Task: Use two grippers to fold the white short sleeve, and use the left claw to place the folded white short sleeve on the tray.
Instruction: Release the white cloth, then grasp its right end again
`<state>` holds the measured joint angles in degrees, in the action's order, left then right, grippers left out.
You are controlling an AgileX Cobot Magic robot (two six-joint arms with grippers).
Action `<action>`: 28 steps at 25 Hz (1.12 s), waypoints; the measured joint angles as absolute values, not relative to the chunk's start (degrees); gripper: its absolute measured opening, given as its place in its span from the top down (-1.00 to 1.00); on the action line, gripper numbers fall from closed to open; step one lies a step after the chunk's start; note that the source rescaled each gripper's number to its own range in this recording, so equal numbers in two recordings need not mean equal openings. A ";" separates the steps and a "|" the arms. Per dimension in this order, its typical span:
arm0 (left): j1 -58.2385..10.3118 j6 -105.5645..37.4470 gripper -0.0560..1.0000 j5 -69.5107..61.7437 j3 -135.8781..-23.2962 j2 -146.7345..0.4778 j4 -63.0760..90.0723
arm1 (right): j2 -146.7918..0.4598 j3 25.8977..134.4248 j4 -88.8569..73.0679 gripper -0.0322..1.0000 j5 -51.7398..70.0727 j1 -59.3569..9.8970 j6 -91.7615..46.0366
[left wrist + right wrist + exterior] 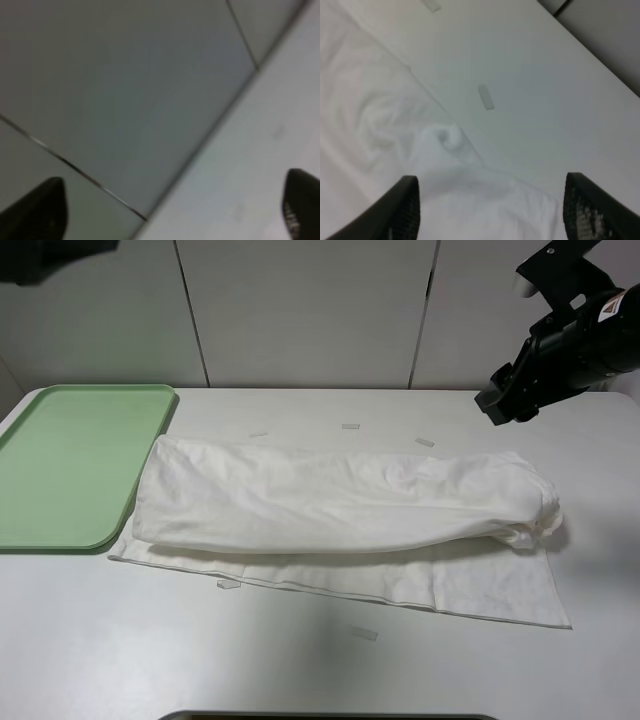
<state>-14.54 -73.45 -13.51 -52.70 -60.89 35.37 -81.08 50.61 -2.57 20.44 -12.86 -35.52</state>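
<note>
Across mid-frame, white short sleeve (340, 510) lies as a long band, left end against the tray (70, 460) rim. Both left claw (170, 210) and right gripper (508, 400) gape wide, empty, off the cloth. Next fold, I'd say: pinch all layers at the right end, carry leftward, keep edges aligned.

- Tray (70, 465) at the table's (300, 670) far left.
- Shirt (340, 525) just right of it, across the middle.
- Right gripper (505, 408) up behind the shirt's right end.
- Strips (350, 426) behind the shirt.
</note>
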 joint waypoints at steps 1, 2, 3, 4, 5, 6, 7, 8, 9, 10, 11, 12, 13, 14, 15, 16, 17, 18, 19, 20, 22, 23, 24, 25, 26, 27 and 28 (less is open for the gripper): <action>-14.93 -73.36 -0.78 -11.56 -52.60 -58.34 35.91 | -80.94 50.61 -2.92 -0.38 20.20 -12.86 -33.89; -14.93 -73.36 -0.78 -11.56 -52.60 -58.34 35.91 | -80.63 50.61 -3.31 -0.38 20.17 -12.86 -29.82; -15.25 -73.13 -0.85 -10.64 -52.51 -56.79 36.08 | -80.49 50.61 -3.43 -0.38 20.22 -12.86 -28.48; -15.79 -72.58 -0.89 -10.40 -52.46 -54.46 36.20 | -80.49 50.61 -3.43 -0.38 20.22 -12.86 -28.48; -16.36 -72.00 -0.91 -10.46 -52.41 -51.85 36.27 | -80.14 50.55 -3.50 -0.38 20.34 -12.86 -27.57; -16.78 -71.14 -0.93 -10.77 -52.41 -49.43 36.32 | -79.78 50.50 -3.50 -0.38 20.44 -12.86 -27.01; -17.12 -70.06 -0.94 -11.26 -52.41 -46.84 36.38 | -79.21 50.50 -3.50 -0.38 20.50 -12.86 -26.78; -17.17 -68.24 -0.94 -12.53 -52.41 -43.28 36.38 | -78.45 50.50 -3.50 -0.38 20.50 -12.86 -26.66; -17.17 -64.49 -0.94 -15.04 -52.41 -37.60 36.06 | -77.65 50.50 -3.55 -0.38 20.44 -12.86 -26.61; -17.17 -61.77 -0.94 -16.49 -52.41 -33.87 35.06 | -77.22 50.50 -3.55 -0.38 20.44 -12.86 -26.61; -17.17 -58.16 -0.94 -17.84 -52.41 -31.30 33.98 | -76.60 50.50 -3.55 -0.38 20.40 -12.86 -26.54; -17.21 -55.55 -0.94 -19.06 -52.41 -29.39 32.71 | -75.98 50.50 -3.55 -0.38 20.40 -12.86 -26.49; -17.21 -51.52 -0.94 -20.27 -52.41 -27.65 31.22 | -74.74 50.50 -3.55 -0.38 20.27 -12.86 -26.47; -17.21 -49.02 -0.94 -21.41 -52.41 -26.54 29.88 | -73.83 50.50 -3.68 -0.38 20.20 -12.86 -26.41; -17.21 -46.41 -0.94 -22.36 -52.41 -25.19 28.32 | -72.83 50.50 -3.73 -0.38 20.20 -12.86 -26.41; -17.21 -43.10 -0.94 -23.57 -52.41 -23.88 26.62 | -72.01 50.50 -3.74 -0.38 20.20 -12.86 -26.41; -17.21 -39.75 -0.94 -24.97 -52.41 -22.60 25.29 | -71.24 50.50 -3.79 -0.38 20.20 -12.86 -26.41; -17.21 -31.80 -0.94 -29.61 -52.41 -19.51 19.97 | -69.10 50.49 -3.95 -0.38 20.20 -12.86 -26.41; -17.21 -28.35 -0.94 -32.37 -52.41 -18.21 17.29 | -68.44 50.49 -4.00 -0.38 20.20 -12.86 -26.41; -17.21 -28.35 -0.94 -32.37 -52.41 -18.21 17.29 | -68.44 50.49 -4.00 -0.38 20.20 -12.86 -26.41; -17.21 -23.73 -0.94 -38.64 -52.35 -16.14 12.16 | -67.24 50.49 -4.06 -0.38 20.20 -12.86 -26.41; -17.21 -21.26 -0.94 -41.97 -52.35 -15.13 9.91 | -66.32 50.49 -4.14 -0.38 20.20 -12.86 -26.41; -17.21 -18.60 -0.94 -45.27 -52.29 -14.44 8.06 | -65.18 50.49 -4.14 -0.38 20.20 -12.86 -26.34; -17.21 -15.56 -0.94 -48.68 -52.22 -13.88 6.55 | -64.09 50.49 -4.14 -0.38 20.17 -12.86 -26.25; -17.21 -13.73 -0.94 -52.21 -52.11 -13.75 5.95 | -63.19 50.49 -4.14 -0.38 20.17 -12.86 -26.25; -17.21 -12.12 -0.94 -54.78 -51.88 -13.75 5.59 | -62.86 50.49 -4.14 -0.38 20.14 -12.86 -26.25; -17.21 -11.07 -0.94 -56.57 -51.54 -13.75 5.37 | -62.39 50.49 -4.14 -0.38 20.10 -12.86 -26.25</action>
<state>-17.21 -11.07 -56.57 -51.54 -13.75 5.37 -62.39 50.49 -4.14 20.10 -12.86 -26.25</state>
